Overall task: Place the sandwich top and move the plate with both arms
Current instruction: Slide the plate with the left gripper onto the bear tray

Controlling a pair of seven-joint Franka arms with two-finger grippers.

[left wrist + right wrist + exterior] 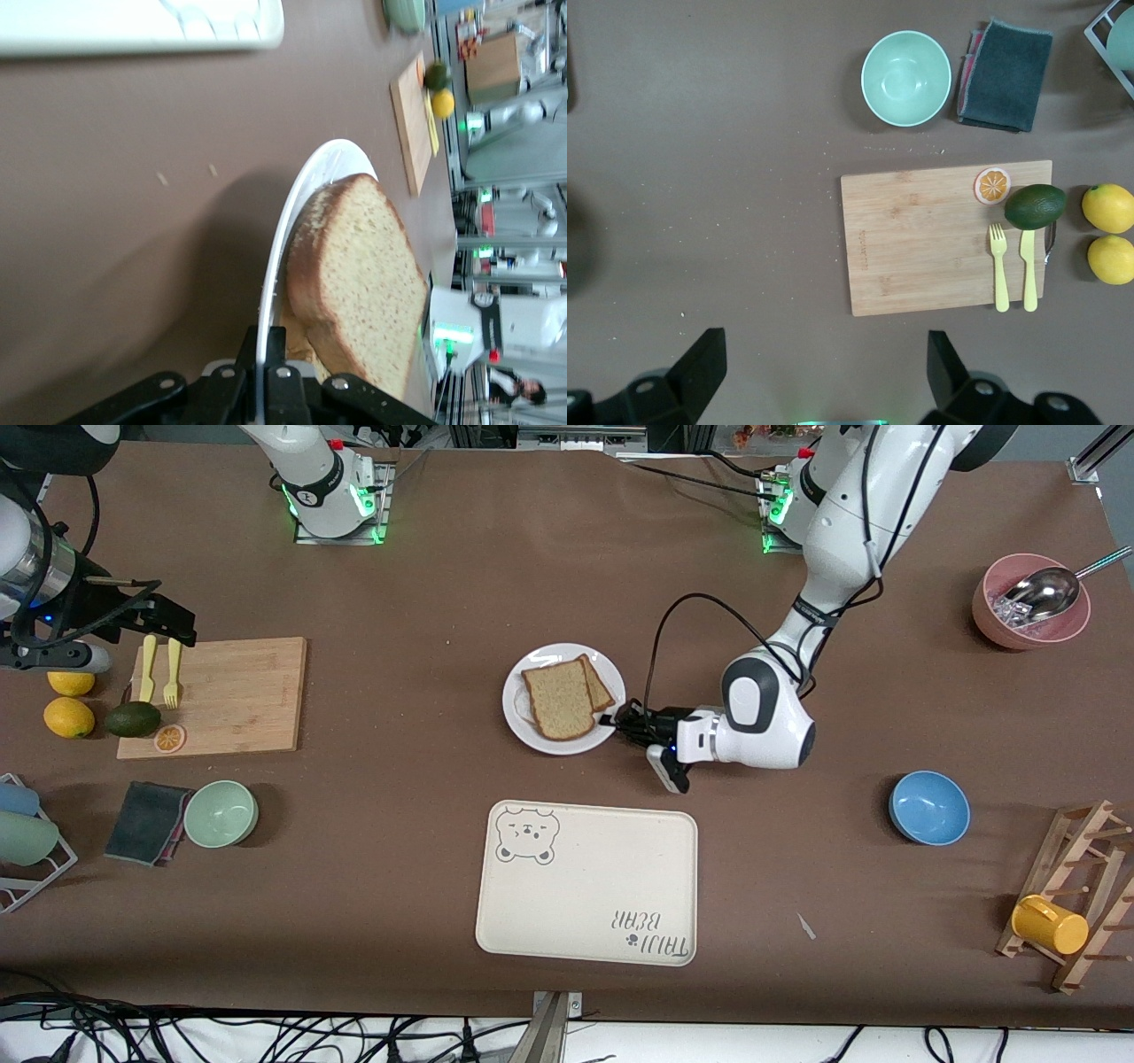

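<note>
Brown bench, mid: we've the left gripper [609, 724] pinching the plate [523, 708] rim; stiff, slippery, bread top [558, 700] may slide. Right gripper [824, 367] spread, waiting over the board [921, 239].

you're looking at two glossy white arms [766, 722] with black joints and looping black cables. their bases glow green, with red buttons above. black grippers [824, 376] cap them.

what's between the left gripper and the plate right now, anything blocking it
Nothing visible stands between them. The left gripper is already at the plate's rim, on the side toward the left arm's end of the table; in the left wrist view the rim runs in between its fingers. The sandwich top lies on the plate.
</note>
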